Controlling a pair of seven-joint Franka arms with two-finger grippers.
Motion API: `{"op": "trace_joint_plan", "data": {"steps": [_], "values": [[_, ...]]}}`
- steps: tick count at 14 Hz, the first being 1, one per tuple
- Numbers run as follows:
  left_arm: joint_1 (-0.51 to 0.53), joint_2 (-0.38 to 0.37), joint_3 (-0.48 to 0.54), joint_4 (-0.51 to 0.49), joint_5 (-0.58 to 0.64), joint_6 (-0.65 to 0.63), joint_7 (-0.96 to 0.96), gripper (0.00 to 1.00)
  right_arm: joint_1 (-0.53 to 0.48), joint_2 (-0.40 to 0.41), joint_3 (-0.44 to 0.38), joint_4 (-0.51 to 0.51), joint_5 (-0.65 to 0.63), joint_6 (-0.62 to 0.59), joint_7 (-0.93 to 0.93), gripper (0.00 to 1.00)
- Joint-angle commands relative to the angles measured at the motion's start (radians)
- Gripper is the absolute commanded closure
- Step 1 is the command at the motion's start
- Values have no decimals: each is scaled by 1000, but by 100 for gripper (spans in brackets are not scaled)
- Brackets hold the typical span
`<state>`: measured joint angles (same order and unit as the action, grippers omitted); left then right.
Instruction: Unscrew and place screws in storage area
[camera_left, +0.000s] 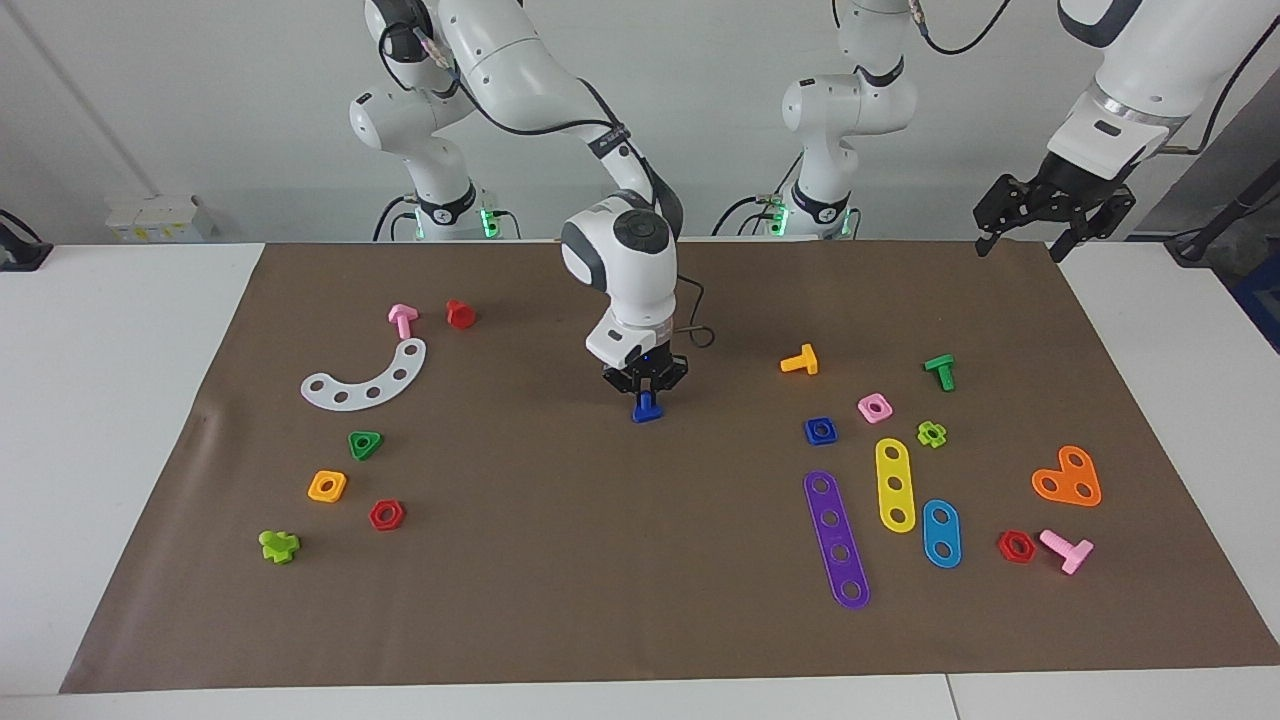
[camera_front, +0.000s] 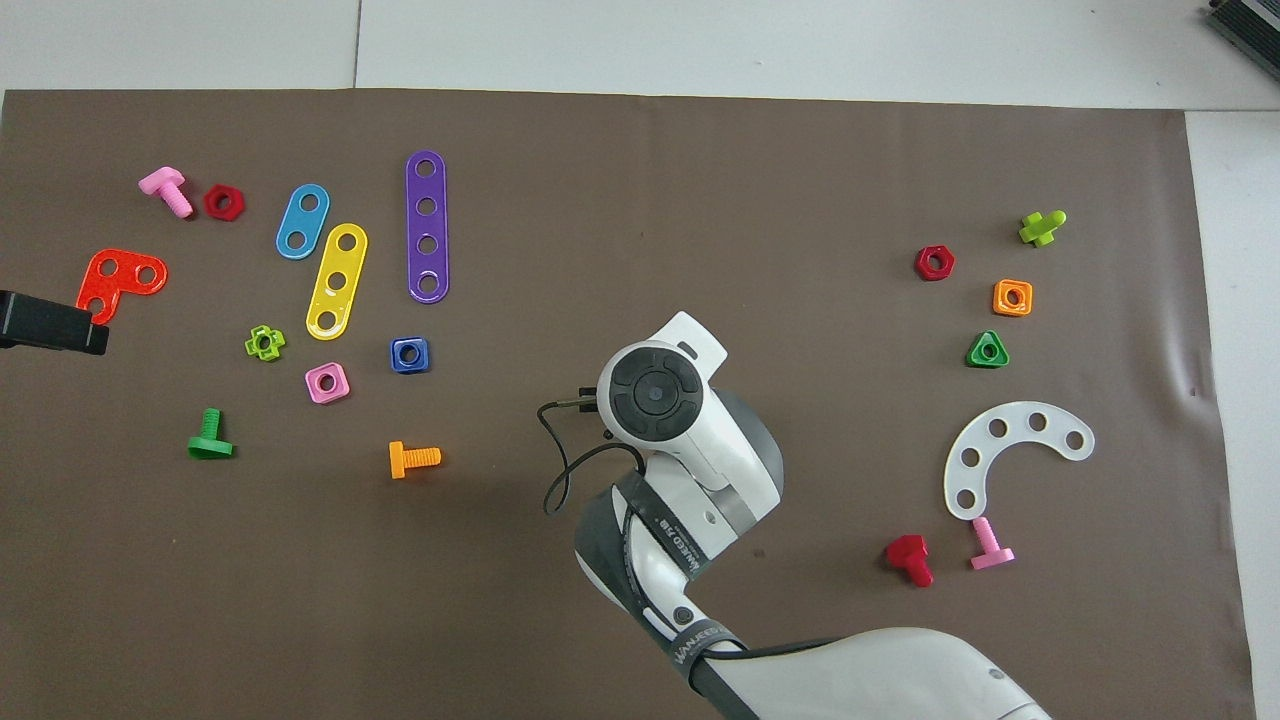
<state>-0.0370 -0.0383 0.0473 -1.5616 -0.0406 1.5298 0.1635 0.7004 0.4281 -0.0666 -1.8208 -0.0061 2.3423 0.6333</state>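
The dark blue screw (camera_left: 647, 409) is at the middle of the brown mat (camera_left: 560, 560), upright, its flat head at or just above the mat. My right gripper (camera_left: 647, 392) points straight down over it and is shut on its shaft. In the overhead view the right arm's wrist (camera_front: 655, 392) hides the screw and the fingers. My left gripper (camera_left: 1050, 225) waits raised over the mat's edge at the left arm's end, open and empty. Only its dark tip (camera_front: 50, 322) shows in the overhead view.
Toward the left arm's end lie a blue square nut (camera_left: 820, 430), a pink nut (camera_left: 875, 407), an orange bolt (camera_left: 800, 361), a green bolt (camera_left: 940, 371) and coloured strips (camera_left: 836, 538). Toward the right arm's end lie a white curved plate (camera_left: 366, 378), a pink bolt (camera_left: 402, 319) and several nuts.
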Motion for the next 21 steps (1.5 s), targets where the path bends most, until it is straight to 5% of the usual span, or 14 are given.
{"op": "trace_joint_plan", "data": {"steps": [1, 6, 12, 16, 21], "values": [[5, -14, -1, -12, -4, -11, -12, 0, -10, -67, -1, 8, -14, -73, -6, 100], [3, -14, -1, -12, -4, -11, -12, 0, -85, -205, -10, 26, 2, -197, -12, 100], [5, -14, -1, -12, -4, -11, -12, 0, -372, -276, -9, 31, 8, -328, -265, 100], [5, -14, -1, -12, -4, -11, -12, 0, -557, -272, -9, -46, 95, -308, -535, 100], [5, -14, -1, -12, -4, -11, -12, 0, -567, -265, -9, -216, 158, -117, -577, 100]]}}
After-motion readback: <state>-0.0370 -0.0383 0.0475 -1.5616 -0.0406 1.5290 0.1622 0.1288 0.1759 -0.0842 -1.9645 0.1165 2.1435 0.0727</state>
